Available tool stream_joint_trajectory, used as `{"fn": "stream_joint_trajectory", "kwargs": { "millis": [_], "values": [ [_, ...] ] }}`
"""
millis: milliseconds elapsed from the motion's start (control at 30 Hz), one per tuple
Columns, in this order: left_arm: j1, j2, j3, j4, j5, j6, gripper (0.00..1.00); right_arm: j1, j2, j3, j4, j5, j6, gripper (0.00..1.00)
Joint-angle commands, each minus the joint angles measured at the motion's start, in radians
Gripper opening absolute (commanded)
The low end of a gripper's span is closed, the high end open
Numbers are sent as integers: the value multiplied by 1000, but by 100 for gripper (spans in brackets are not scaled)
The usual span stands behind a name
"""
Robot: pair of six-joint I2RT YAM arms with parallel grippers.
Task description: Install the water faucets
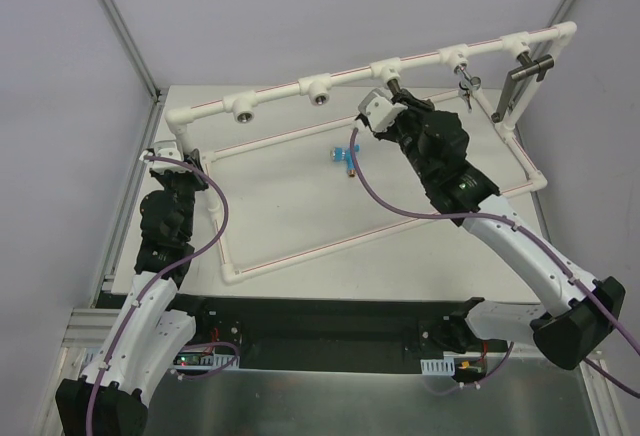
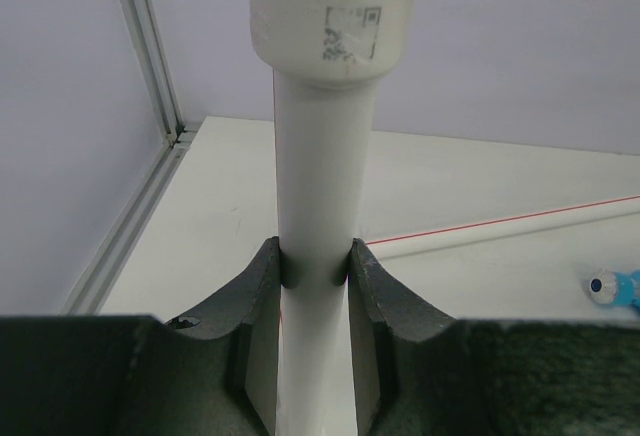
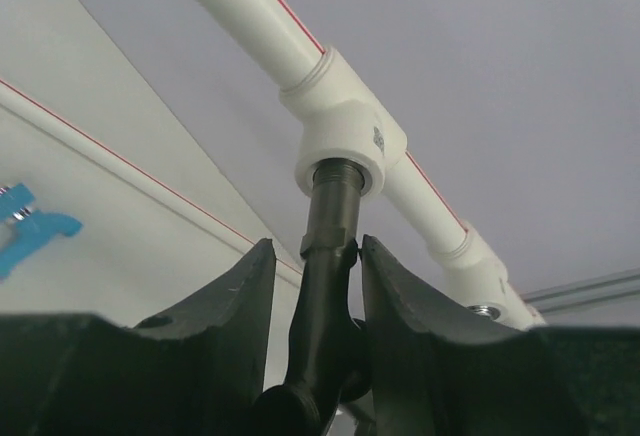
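A dark grey faucet (image 3: 335, 221) hangs with its threaded end in a socket of the white pipe frame (image 3: 345, 141). My right gripper (image 3: 315, 251) stands around it: the right finger touches it, the left finger stands a small gap away. From above, this faucet (image 1: 392, 84) is under the top rail and the right gripper (image 1: 390, 98) is just below it. The blue-handled faucet (image 1: 345, 156) lies on the table inside the frame, also visible as the blue faucet (image 3: 30, 231) and blue faucet (image 2: 615, 286). My left gripper (image 2: 315, 261) is shut on the frame's left upright post (image 2: 320, 186).
The top rail (image 1: 300, 86) has open threaded sockets (image 1: 243, 108) toward the left. A small metal tap (image 1: 465, 81) hangs from a socket to the right, and a dark grey fitting (image 1: 528, 68) sits at the right end. Aluminium rails (image 1: 115, 16) edge the table.
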Motion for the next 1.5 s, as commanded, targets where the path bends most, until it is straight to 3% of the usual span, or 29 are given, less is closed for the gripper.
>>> {"fn": "stream_joint_trajectory", "kwargs": {
  "millis": [0, 267, 467, 567, 733, 767, 933, 1033, 1233, 1467],
  "values": [
    [-28, 4, 14, 15, 98, -30, 0, -48, 2, 40, -91, -124, 628, 2],
    [-29, -4, 12, 16, 94, -28, 0, -175, 12, 57, -71, -339, 998, 2],
    [-29, -9, 12, 16, 94, -28, 0, -246, 6, 4, -5, -397, 1286, 2],
    [-31, -9, 12, 16, 93, -27, 0, -263, -1, -18, 21, -411, 1322, 2],
    [-33, -9, 12, 15, 93, -25, 0, -263, -23, 22, -17, -431, 1166, 2],
    [-33, -10, 14, 15, 90, -25, 0, -263, -26, 54, -52, -448, 1131, 16],
    [-34, -7, 12, 15, 94, -27, 0, -261, -57, 169, -222, -488, 849, 57],
    [-34, -6, 12, 16, 94, -28, 0, -254, -81, 213, -316, -508, 664, 72],
    [-36, 1, 14, 15, 102, -33, 0, -149, -122, 191, -439, -325, 327, 82],
    [-37, 7, 14, 16, 110, -39, 0, -37, -155, 18, -239, -76, 48, 82]
  ]
}}
